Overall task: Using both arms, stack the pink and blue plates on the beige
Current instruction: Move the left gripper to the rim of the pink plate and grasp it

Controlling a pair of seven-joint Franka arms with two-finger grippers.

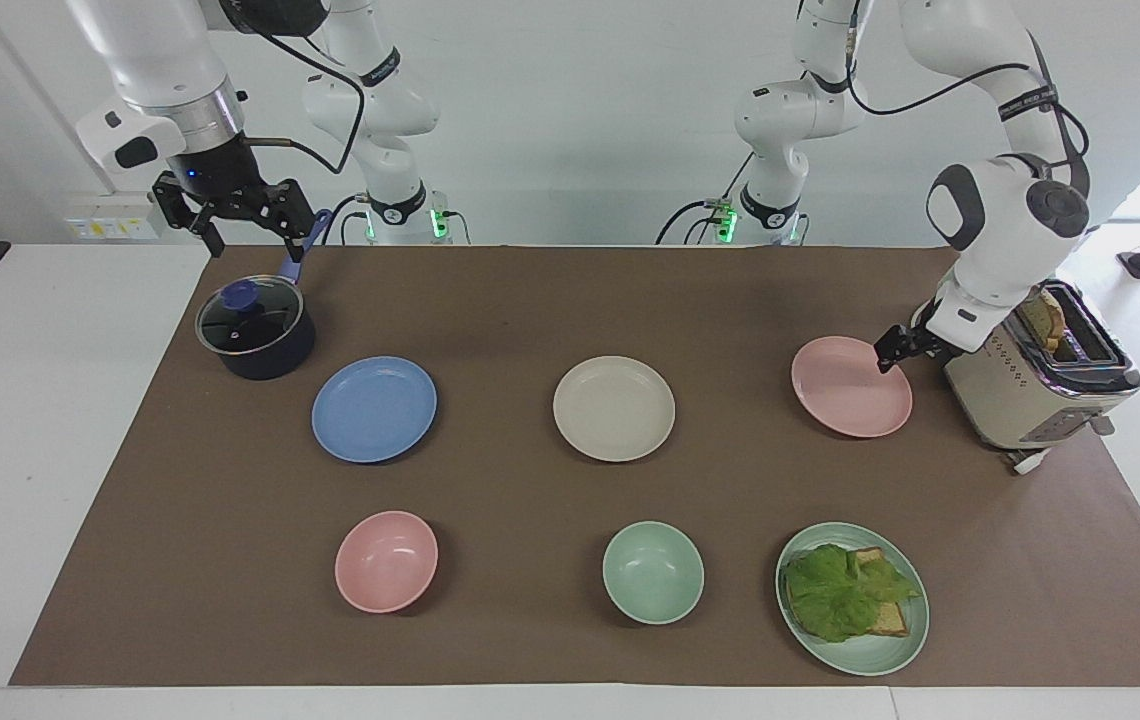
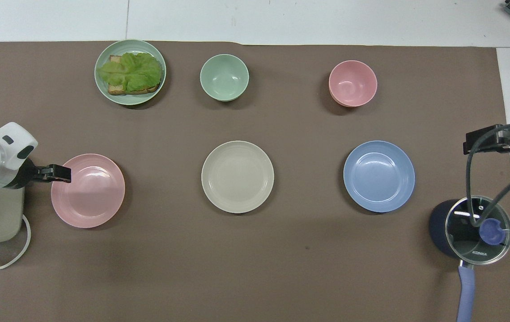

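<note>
My left gripper (image 1: 892, 352), fingers spread, is above the pink plate (image 1: 848, 392) rim; my right gripper (image 1: 235, 222), fingers spread, waits above the pot (image 1: 255, 330).

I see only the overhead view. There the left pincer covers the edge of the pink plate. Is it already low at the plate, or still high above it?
Observer: In the facing view the left pincer is still well above the pink plate rim beside the toaster. It does not touch yet.
Operator: The arm hides the toaster from me. Is something in it?
Observer: Yes, a bread slice stands in its slot.
Operator: And the right pincer?
Observer: The right pincer is up in the air by the pot, open and empty.
</note>
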